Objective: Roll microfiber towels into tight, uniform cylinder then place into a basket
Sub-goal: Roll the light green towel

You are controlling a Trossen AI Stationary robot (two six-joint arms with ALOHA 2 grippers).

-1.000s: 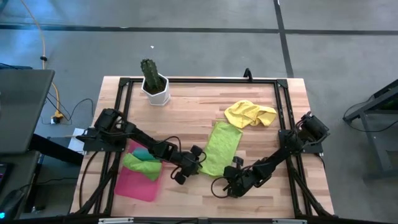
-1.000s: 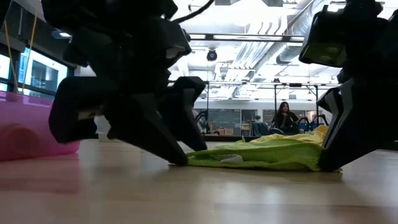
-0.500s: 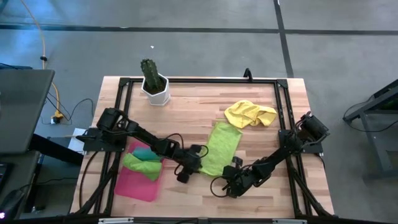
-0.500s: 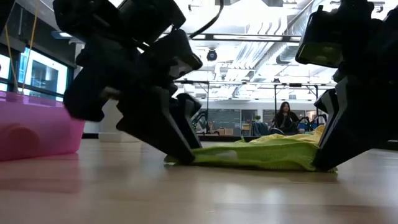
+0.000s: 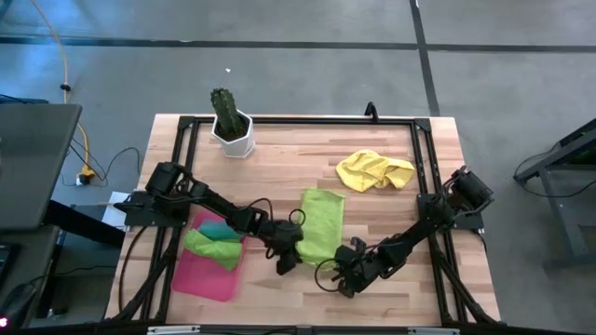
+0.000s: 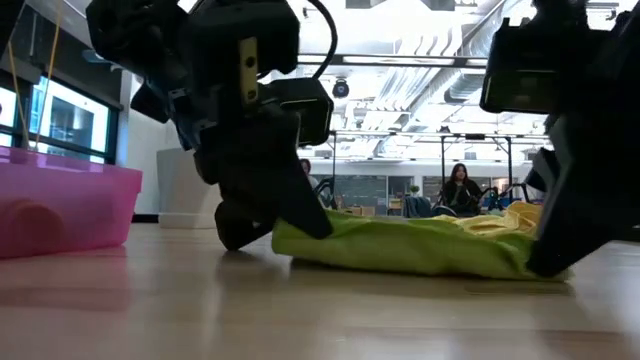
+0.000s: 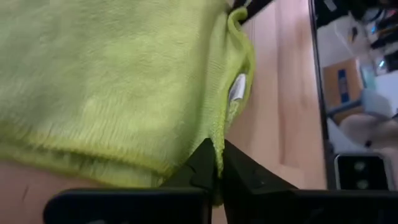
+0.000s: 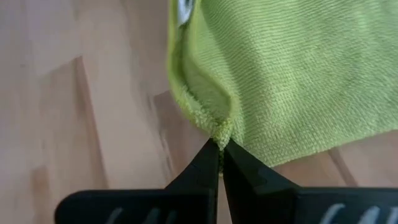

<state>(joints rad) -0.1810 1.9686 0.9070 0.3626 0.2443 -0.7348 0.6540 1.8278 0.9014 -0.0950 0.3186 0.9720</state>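
Lime green towel [image 5: 320, 223] lies near table centre, w/ both grippers pinching its near edge. Left gripper [image 5: 291, 253] sits at the towel's near-left corner, fingers shut tight on the hem; left wrist view shows the two dark fingertips [image 7: 208, 163] clamped on the cloth edge, w/ a small white tag [image 7: 237, 88] on the folded hem just beyond. Right gripper [image 5: 341, 261] is at the near-right corner, also closed on the towel; right wrist view has the tips [image 8: 219, 155] meeting on a puckered bit of the edge. Low view: towel [image 6: 420, 247] lies low on the wood, edge slightly bunched, left gripper [image 6: 262, 215] at one end & right gripper [image 6: 560, 245] at the other. Yellow towel [image 5: 373, 170] lies crumpled farther back, towards the right side, apart from the lime one. Pink-red basket [image 5: 201, 275] is at the near-left of the table, under the left arm; a green towel [image 5: 212, 247] & a teal towel [image 5: 215, 227] lie in it, loosely bunched. White pot w/ cactus [image 5: 231, 126] stands at the far-left. A person [image 6: 459, 187] is seated far back in the room.
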